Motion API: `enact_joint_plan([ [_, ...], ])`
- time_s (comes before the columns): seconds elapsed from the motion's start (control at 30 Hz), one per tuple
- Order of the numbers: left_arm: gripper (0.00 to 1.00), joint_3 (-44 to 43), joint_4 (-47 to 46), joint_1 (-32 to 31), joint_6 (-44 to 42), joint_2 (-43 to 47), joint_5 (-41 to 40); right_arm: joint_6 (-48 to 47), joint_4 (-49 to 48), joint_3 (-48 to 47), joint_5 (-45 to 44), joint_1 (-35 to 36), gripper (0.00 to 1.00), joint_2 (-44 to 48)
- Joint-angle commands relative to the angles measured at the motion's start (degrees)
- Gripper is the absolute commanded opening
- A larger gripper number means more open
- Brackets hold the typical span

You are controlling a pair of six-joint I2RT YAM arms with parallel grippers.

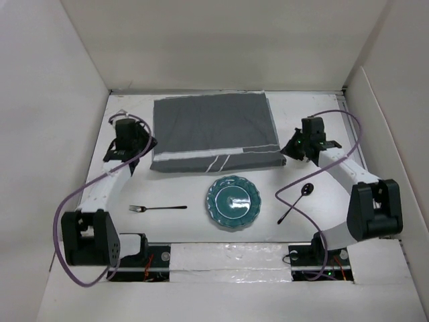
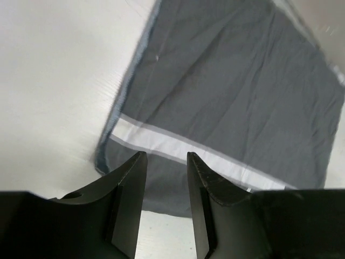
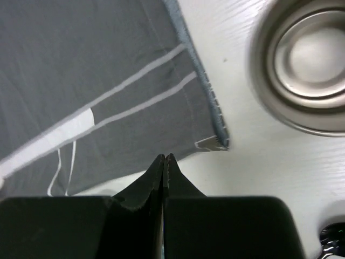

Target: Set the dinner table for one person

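On the dinner table point(image 1: 181, 228), the fork point(image 1: 158, 208) lay left of the plate point(image 1: 232, 202) and the spoon point(image 1: 293, 205) right of it, both apart from it. The cloth point(image 1: 214, 131) lay spread behind the plate, near its far rim.

A: What colour is the cloth point(image 1: 214, 131) at upper centre?
B: Dark grey, with white stripes along its lower edge.
A: And the plate point(image 1: 232, 202)?
B: Teal, glossy. The fork point(image 1: 157, 208) left of it is silver, the spoon point(image 1: 293, 206) at right black, the bench point(image 1: 181, 184) matte white.

free: bare table point(image 1: 194, 188) between fork point(image 1: 158, 208) and plate point(image 1: 232, 202) | blocked: cloth point(image 1: 214, 132) far centre
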State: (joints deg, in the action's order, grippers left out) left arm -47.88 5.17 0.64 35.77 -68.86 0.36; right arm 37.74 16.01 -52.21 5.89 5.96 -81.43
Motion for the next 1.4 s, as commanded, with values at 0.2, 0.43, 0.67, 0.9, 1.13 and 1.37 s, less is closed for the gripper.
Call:
enact_joint_plan([
  [0.2,0.29,-6.9,2.2,-12.1,-1.5,-21.4,5.4,-1.0,1.6,-12.7,-4.6,7.4,0.33,-16.1],
  [0.43,0.21,-3.0,2.7,-12.1,-2.9,-22.8,7.4,-1.8,2.8,-7.4,-3.2,9.0,0.10,-16.0],
  [0.67,0.14,4.5,4.1,-12.1,-2.1,-17.4,10.4,-1.4,4.8,0.0,-0.7,9.5,0.04,-9.9],
  [0.9,0.15,2.5,6.1,-10.7,-2.9,-18.1,7.7,-0.7,5.6,-0.7,1.8,10.0,0.03,-8.1],
  [1.13,0.16,-9.0,9.8,-12.0,-6.8,-13.9,0.2,-7.9,8.4,0.6,12.7,12.4,0.45,0.1],
  [1.37,0.30,-17.9,10.6,-12.0,-7.6,-23.7,-4.6,-5.0,-0.5,13.5,24.8,14.2,0.64,1.5],
])
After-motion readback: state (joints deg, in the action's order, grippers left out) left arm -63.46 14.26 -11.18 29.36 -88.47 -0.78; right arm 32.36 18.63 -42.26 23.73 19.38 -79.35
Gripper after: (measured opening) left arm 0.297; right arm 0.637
